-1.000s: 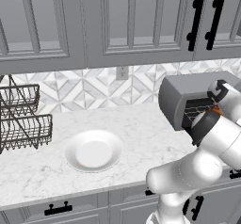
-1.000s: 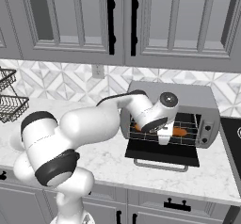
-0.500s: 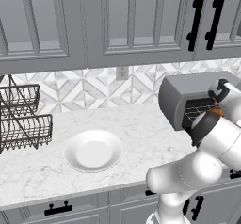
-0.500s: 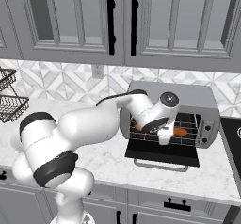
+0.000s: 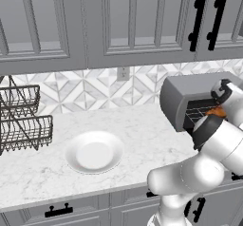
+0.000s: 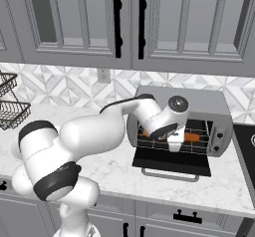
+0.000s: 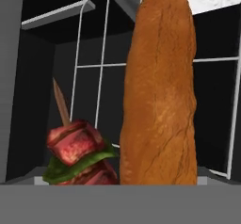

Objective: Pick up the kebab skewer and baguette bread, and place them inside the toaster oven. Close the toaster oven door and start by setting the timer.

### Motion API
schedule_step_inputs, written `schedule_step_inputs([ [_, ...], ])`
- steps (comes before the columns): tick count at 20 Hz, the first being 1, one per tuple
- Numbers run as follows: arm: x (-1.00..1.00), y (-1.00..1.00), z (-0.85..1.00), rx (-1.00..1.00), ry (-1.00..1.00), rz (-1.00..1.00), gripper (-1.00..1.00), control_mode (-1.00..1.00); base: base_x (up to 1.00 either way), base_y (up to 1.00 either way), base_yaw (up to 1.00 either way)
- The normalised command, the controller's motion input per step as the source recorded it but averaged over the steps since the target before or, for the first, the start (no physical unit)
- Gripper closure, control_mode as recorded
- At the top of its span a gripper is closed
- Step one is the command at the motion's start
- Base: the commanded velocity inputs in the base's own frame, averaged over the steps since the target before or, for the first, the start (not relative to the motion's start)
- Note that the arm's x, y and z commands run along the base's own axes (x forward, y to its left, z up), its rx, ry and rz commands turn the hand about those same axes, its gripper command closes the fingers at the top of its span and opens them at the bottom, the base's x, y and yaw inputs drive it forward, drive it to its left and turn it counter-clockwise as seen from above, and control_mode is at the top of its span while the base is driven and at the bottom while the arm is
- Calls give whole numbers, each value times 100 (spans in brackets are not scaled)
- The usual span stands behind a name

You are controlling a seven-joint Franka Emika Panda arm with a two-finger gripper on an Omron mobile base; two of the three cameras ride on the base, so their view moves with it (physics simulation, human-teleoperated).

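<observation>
The toaster oven (image 6: 179, 124) stands on the counter with its door (image 6: 172, 161) folded down flat. My gripper (image 6: 174, 144) reaches into the open front at the wire rack (image 6: 199, 144); my forearm hides it in the left base view. The orange-brown baguette bread (image 7: 160, 91) (image 6: 191, 137) looms right in front of the hand and extends away over the rack. To its left lies the kebab skewer (image 7: 77, 152), with red meat chunks, a green piece and a pointed stick. My fingertips are hidden, so I can't judge the grip.
A white plate (image 5: 94, 153) sits on the marble counter left of the oven. A wire dish rack (image 5: 21, 120) stands at the far left. Wall cabinets hang above. A dark stovetop edge (image 6: 246, 151) lies right of the oven.
</observation>
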Motion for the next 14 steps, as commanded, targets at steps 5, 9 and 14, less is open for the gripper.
schedule_step_inputs([
  [5,6,1,-23,-15,-11,-6,-100,-100,0,0,0],
  [9,0,0,0,-4,0,-23,-100,-100,0,0,0],
  [14,0,0,-16,-16,-15,-13,-100,-100,0,0,0],
])
